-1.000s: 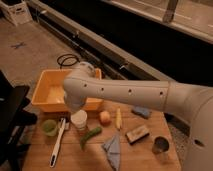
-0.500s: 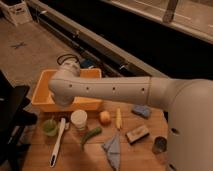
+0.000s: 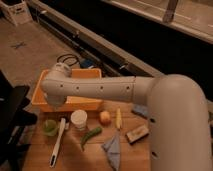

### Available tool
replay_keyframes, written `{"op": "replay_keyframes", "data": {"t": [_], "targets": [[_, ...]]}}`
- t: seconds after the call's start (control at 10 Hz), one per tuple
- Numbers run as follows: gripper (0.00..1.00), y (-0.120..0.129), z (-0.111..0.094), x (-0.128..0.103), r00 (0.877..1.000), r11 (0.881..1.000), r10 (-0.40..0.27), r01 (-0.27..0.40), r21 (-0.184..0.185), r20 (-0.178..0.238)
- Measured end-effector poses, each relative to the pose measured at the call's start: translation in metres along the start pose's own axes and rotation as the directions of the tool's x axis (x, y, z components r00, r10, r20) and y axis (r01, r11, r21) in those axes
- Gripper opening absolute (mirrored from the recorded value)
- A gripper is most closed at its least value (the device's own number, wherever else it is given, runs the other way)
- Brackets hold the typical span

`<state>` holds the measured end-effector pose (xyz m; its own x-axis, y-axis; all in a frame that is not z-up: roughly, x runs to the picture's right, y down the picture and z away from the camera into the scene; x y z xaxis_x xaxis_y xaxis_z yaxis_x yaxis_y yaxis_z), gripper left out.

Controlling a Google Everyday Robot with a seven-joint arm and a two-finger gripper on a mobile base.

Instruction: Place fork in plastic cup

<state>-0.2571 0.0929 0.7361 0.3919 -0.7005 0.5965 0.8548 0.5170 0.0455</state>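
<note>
Since half a second ago the white arm (image 3: 100,89) has swung further left, so its rounded end now hangs over the front-left corner of the yellow bin (image 3: 87,102). The things on the table have not shifted.

The fork (image 3: 66,126) is hard to make out. It is probably the slim pale sliver lying on the wooden table (image 3: 75,157), between the white brush (image 3: 57,143) and the white cup (image 3: 78,119). It is just beside the cup, at its 9 o'clock.

The green cup (image 3: 50,127) stands at 9 o'clock from the fork, on the far side of the brush head and close to it. The green vegetable (image 3: 91,136) lies at 4 o'clock from the fork. Past the white cup at 3 o'clock sit a round orange fruit (image 3: 104,118) and a yellow stick-shaped item (image 3: 118,119).

A blue cloth (image 3: 112,147) lies at 4 o'clock, further out. A tan block (image 3: 136,134) rests near the arm's wide base.

The gripper (image 3: 54,102) is at 11 o'clock from the fork, above the bin's front wall and apart from it. I cannot tell whether it is wide, narrow or holding anything.
</note>
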Motion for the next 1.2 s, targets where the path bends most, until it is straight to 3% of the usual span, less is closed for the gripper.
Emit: {"op": "replay_keyframes", "data": {"t": [0.5, 0.9, 1.2], "targets": [[0.00, -0.007, 0.019, -0.003, 0.996, 0.995, -0.084, 0.085, 0.060, -0.020], [0.00, -0.004, 0.033, -0.003, 0.991, 0.984, -0.135, 0.134, 0.117, 0.003], [0.05, 0.002, 0.039, -0.002, 0.989, 0.982, -0.148, 0.144, 0.122, 0.025]]}}
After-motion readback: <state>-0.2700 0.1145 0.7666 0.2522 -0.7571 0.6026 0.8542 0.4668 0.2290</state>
